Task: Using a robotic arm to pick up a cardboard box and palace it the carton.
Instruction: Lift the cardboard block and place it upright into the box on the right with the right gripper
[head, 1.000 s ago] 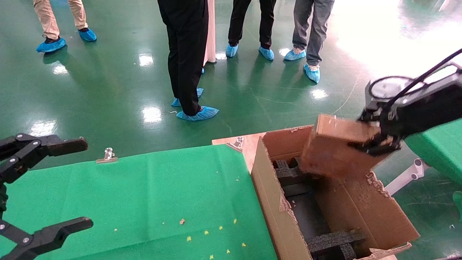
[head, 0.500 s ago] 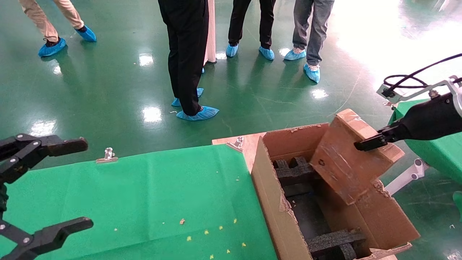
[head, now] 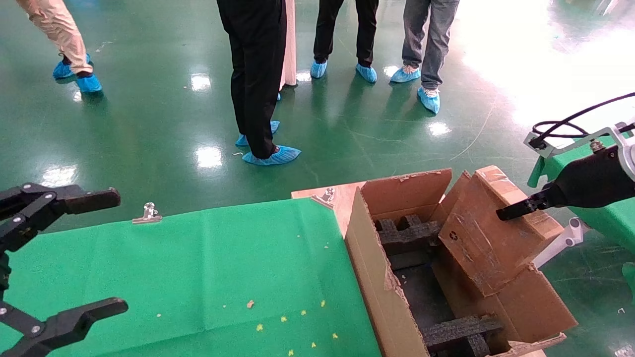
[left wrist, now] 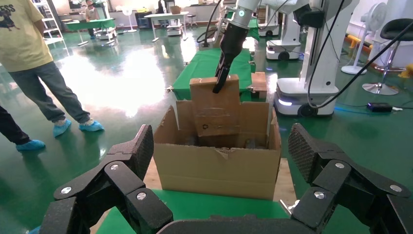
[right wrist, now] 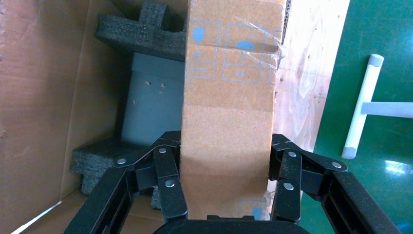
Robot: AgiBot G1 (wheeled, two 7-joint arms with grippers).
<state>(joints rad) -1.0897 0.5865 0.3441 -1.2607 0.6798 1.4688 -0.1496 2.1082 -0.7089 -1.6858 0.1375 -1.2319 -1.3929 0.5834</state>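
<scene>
Nearest, the left hand (head: 59, 258) hangs over the near left corner of the green-covered table (head: 198, 267), its black fingers (left wrist: 122, 170) spread wide apart and holding nothing. On the table's bare wooden right end stands the carton (head: 377, 277), its flaps ragged, with black foam blocks (head: 407, 235) at its far end and another (head: 459, 329) at its near end. The cardboard box (head: 488, 230) stands tilted inside the carton along its right wall, its lower end down in the carton and its upper end rising above the rim; a small recycling mark faces the table. The right hand (right wrist: 224, 168) of the robotic arm (head: 590, 181) comes in from the right and pinches the box's upper end, one finger (right wrist: 165, 183) pressed on each broad face. Beyond, people in blue shoe covers (head: 273, 156) stand on the glossy green floor (head: 149, 124).
</scene>
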